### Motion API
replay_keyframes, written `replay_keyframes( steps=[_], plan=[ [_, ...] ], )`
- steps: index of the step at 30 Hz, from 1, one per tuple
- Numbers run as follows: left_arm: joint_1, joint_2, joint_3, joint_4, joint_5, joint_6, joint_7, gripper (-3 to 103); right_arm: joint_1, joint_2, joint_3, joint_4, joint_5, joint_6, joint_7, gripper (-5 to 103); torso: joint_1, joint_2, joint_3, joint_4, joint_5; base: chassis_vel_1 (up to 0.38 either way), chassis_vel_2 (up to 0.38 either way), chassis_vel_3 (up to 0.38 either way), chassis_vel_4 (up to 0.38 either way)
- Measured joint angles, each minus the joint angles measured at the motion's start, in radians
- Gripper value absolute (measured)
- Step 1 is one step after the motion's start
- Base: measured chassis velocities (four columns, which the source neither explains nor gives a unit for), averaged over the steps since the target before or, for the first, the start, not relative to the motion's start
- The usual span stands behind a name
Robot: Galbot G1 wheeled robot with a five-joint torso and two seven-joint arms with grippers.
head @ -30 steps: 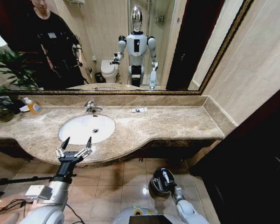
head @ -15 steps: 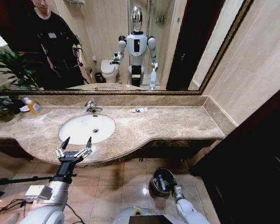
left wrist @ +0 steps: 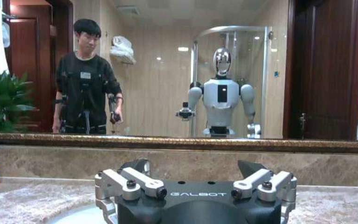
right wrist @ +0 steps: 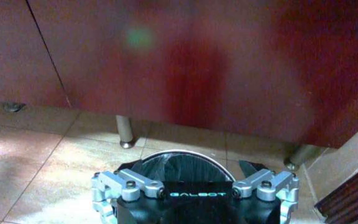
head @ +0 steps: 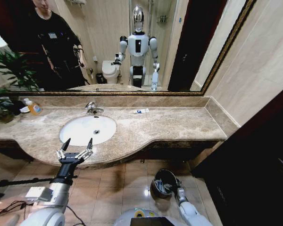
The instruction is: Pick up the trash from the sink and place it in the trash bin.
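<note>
Marble counter [head: 170,125]: brown, veined, oval white sink [head: 87,129] inset
Left gripper [head: 76,147]: fingers spread, empty, at counter's front edge
Right gripper [head: 170,187]: fingers parted, empty, over round dark trash bin [head: 159,181]

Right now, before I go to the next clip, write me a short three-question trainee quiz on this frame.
1. True or false: the left gripper is open, at the counter's front edge before the sink.
2. Where is the right gripper?
A. over the trash bin on the floor
B. inside the sink
C. at the faucet
3. Fill in: a small white tube with a blue end lies on the ______, to the robot's right of the faucet.

Key: 1 true; 2 A; 3 counter.
</note>
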Motion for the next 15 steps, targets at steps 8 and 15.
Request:
replay_keyframes(
  steps=[8, 15],
  plan=[
    [0.000, 0.000, 0.000, 0.000, 0.000, 0.000, 0.000, 100, -0.068, -0.027, 0.010, 0.159, 0.027, -0.033, 0.038, 100, 0.000, 0.000, 0.000, 0.0000, 0.0000, 0.000, 0.000, 0.000, 0.000],
    [0.000, 0.000, 0.000, 0.000, 0.000, 0.000, 0.000, 100, -0.227, -0.072, 0.111, 0.556, 0.053, -0.106, 0.084, 100, 0.000, 0.000, 0.000, 0.0000, 0.0001, 0.000, 0.000, 0.000, 0.000]
  ],
)
